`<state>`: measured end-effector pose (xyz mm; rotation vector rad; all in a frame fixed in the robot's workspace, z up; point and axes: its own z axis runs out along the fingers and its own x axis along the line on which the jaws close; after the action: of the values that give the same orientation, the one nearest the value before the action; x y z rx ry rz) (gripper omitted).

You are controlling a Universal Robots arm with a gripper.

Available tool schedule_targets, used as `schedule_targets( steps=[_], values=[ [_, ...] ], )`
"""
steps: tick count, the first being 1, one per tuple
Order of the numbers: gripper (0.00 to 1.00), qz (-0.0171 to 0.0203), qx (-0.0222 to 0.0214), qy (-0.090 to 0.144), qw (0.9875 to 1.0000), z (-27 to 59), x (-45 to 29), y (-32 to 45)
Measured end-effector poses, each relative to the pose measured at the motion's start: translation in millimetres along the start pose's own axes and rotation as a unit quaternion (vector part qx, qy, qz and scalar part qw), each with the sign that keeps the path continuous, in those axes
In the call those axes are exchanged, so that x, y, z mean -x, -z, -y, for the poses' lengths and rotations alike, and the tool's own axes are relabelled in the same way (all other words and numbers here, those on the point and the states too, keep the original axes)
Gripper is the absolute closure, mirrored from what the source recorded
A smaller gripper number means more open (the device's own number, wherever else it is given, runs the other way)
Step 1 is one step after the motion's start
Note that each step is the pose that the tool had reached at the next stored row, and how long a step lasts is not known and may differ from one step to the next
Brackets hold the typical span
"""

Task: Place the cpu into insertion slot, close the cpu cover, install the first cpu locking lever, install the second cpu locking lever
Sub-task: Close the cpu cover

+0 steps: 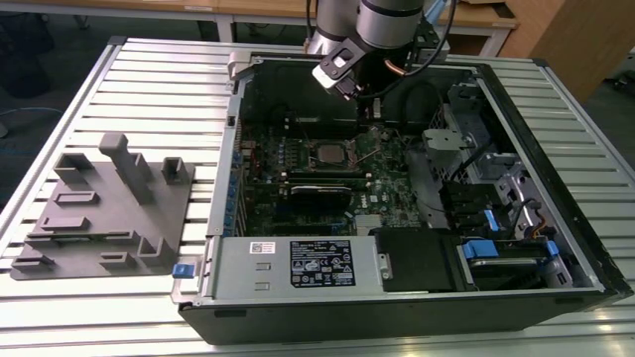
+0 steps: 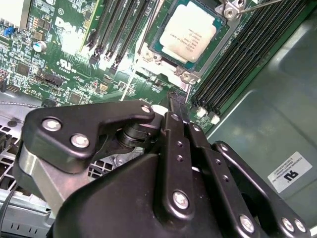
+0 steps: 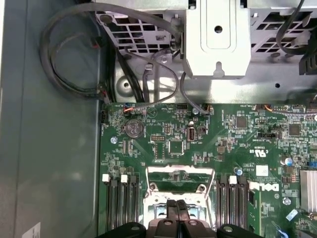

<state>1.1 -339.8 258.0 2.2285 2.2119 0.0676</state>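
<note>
Pincer (image 2: 174,96) pressed together, tips just by the socket's (image 2: 189,76) edge. Cpu (image 2: 189,30) lies flat in the socket, metal top bare; cover (image 3: 181,179) tilted up open at the socket's side. All inside the open case (image 1: 397,316) on the slatted tabletop (image 1: 149,82).

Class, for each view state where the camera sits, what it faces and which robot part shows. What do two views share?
Exterior view: off the arm, looking down on the table and into the open computer case; the arm shows.
First wrist view: on the arm, facing the motherboard; the gripper shows.
Second wrist view: on the arm, facing the cpu; the gripper shows.
Shared: both wrist views show gripper and motherboard.
</note>
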Motion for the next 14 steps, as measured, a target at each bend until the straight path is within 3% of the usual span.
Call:
schedule_targets(
  steps=[14],
  values=[
    [0.89, -0.0001, 0.0000, 0.000, 1.0000, -3.0, 0.0, -2.1]
  ],
)
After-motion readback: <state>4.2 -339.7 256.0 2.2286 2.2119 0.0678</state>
